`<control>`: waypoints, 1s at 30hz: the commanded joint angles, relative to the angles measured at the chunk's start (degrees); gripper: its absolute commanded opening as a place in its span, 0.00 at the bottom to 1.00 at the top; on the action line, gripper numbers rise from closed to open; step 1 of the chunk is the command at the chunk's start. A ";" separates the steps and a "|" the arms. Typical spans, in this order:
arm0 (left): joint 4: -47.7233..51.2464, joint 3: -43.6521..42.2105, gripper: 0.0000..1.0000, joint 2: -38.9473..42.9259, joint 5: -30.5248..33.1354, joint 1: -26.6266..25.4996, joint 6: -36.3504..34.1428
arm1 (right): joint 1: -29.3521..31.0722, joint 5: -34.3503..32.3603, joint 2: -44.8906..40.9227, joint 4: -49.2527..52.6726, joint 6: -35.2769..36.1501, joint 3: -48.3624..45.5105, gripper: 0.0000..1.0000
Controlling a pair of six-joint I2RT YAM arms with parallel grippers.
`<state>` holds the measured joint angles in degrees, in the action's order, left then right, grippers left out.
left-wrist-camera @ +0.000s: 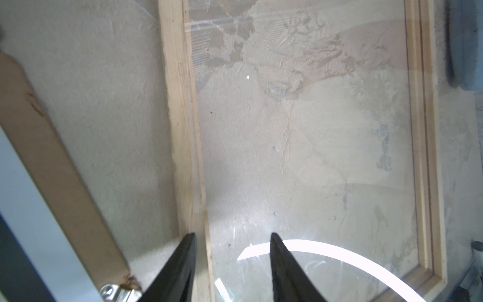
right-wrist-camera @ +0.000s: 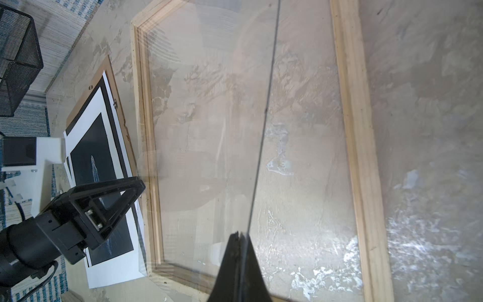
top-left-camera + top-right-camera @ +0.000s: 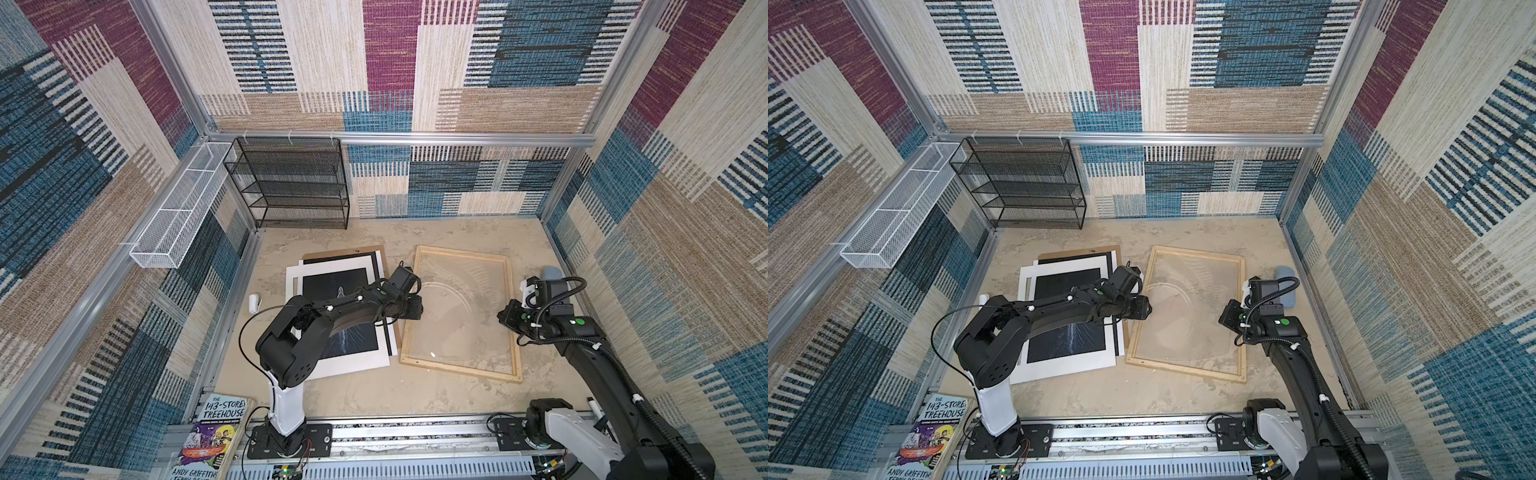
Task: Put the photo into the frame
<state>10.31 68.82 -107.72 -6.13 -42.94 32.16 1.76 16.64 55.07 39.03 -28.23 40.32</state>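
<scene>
Barely begun, judging from the lie of things: flat on the desk (image 3: 415, 399) at about three o'clock from the middle, the frame (image 3: 461, 371), with nothing inside its rails but bare desk seen through the pane (image 2: 209, 130). Face up in a loose stack just beside the frame at its nine o'clock, the photo (image 3: 328, 284), resting over a brown backing board (image 1: 51, 170), partly hidden under the left arm, touched by neither claw. Fingers apart and empty on the left claw (image 1: 232, 235), poised at the frame's nine o'clock rail, one finger above the rail and one above the pane. Over at the three o'clock side, the right claw (image 2: 239, 234) with fingers pressed together on a thin dark line, apparently the edge of the pane, seemingly tilted up out of the frame; hard to confirm from above, with only curved glare showing over the rails. Probably opening or clearing the frame as the step in hand. Left to do, as far as can be judged: free the opening, pick the photo off the stack, carry it toward three o'clock, lay it square within the rails, then likely close up with the backing board
</scene>
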 commanded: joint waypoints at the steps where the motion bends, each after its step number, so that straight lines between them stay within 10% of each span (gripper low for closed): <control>1: 0.18 0.89 0.49 0.74 3.42 -0.06 -1.61 | 0.50 -0.84 0.04 1.92 0.21 0.53 0.00; 30: 3.68 4.11 0.43 -2.14 6.39 0.05 -4.90 | 1.51 -2.40 3.34 5.16 1.86 3.75 0.00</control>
<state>13.54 72.42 -109.67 -0.19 -42.92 28.73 3.16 14.79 58.43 42.59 -27.94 43.51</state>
